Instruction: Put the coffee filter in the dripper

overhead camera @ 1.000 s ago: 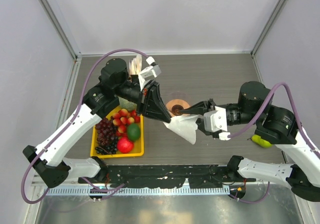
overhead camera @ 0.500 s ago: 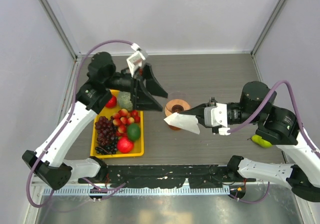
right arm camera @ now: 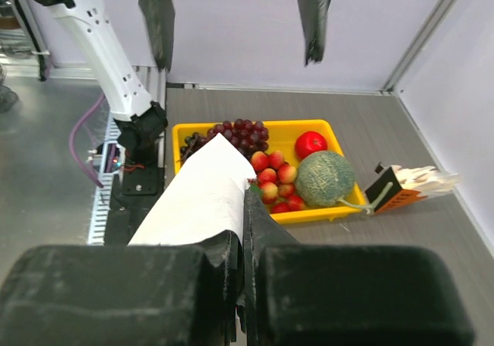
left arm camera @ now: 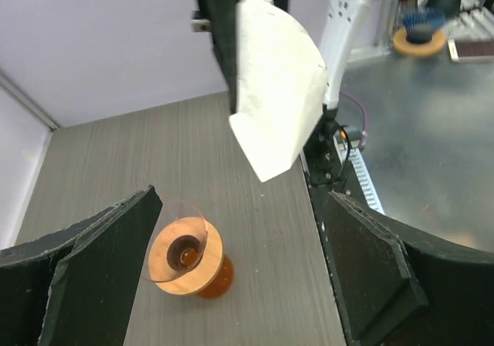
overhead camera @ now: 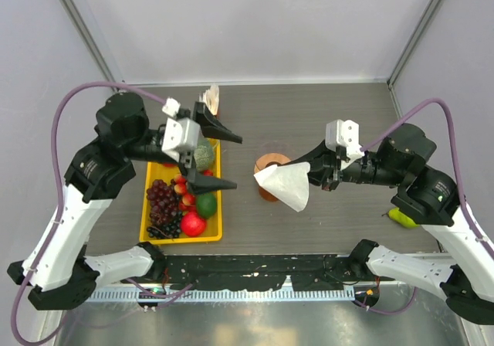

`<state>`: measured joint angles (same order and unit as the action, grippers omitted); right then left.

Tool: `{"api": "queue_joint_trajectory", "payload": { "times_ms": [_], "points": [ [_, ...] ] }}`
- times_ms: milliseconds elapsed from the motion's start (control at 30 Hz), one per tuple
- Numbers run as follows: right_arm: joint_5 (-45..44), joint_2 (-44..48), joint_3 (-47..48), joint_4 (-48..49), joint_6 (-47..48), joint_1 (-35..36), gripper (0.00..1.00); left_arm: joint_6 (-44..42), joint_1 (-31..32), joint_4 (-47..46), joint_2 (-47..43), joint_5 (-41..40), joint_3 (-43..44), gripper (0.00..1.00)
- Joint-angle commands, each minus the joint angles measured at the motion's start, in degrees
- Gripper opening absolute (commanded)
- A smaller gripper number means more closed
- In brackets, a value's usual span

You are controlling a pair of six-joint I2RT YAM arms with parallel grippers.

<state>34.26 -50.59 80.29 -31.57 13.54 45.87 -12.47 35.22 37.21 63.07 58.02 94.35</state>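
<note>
Coffee filter (overhead camera: 284,185) held aloft above the dripper (overhead camera: 269,164)
The right pincer (overhead camera: 312,173) pinches the white paper in mid-air, high above the dripper on the tabletop (overhead camera: 324,122); the left pincer (overhead camera: 235,161), spread wide, hangs empty over a yellow fruit tray (overhead camera: 219,211).

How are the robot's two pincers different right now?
The left pincer is wide open, but the right pincer is shut tight. The left one holds nothing, while the right one pinches the white filter. The left one hangs by the yellow fruit tray, and the right one is high above the dripper. Both have two black fingers and point toward the middle of the table.
</note>
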Motion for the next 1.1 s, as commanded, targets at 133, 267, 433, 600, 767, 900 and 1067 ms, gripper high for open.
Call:
{"api": "queue_joint_trajectory", "payload": {
  "times_ms": [133, 267, 433, 600, 767, 900, 1067],
  "points": [
    [6.16, -0.48, -0.84, 4.33, -3.35, -0.25, 0.05, -15.66, 10.38, 12.53, 1.09, -13.37, 0.92, 0.96],
    [6.43, -1.0, -0.75, 4.15, -3.52, -0.25, 0.05, -15.3, 14.25, 13.06, 2.67, -17.05, 2.86, 0.89],
    [5.82, -0.92, -1.01, 4.5, -3.7, -0.25, 0.05, -15.13, 18.12, 13.5, 3.9, -21.72, 3.74, 0.87],
    [5.46, -1.09, -1.1, 4.5, -3.87, -0.25, 0.05, -15.48, 20.49, 13.5, 4.26, -22.6, 4.09, 0.8],
    [5.64, -1.53, -1.28, 4.5, -4.49, -0.25, 0.05, -16.36, 22.52, 14.2, 5.48, -24.79, 5.5, 0.71],
    [5.99, -1.71, -1.54, 4.94, -4.75, -0.25, 0.05, -16.27, 22.7, 14.64, 6.1, -24.89, 6.55, 0.61],
    [6.08, -1.71, -1.45, 4.77, -4.49, -0.25, 0.05, -15.74, 22.7, 14.47, 5.93, -23.83, 6.12, 0.48]
  ]
}}
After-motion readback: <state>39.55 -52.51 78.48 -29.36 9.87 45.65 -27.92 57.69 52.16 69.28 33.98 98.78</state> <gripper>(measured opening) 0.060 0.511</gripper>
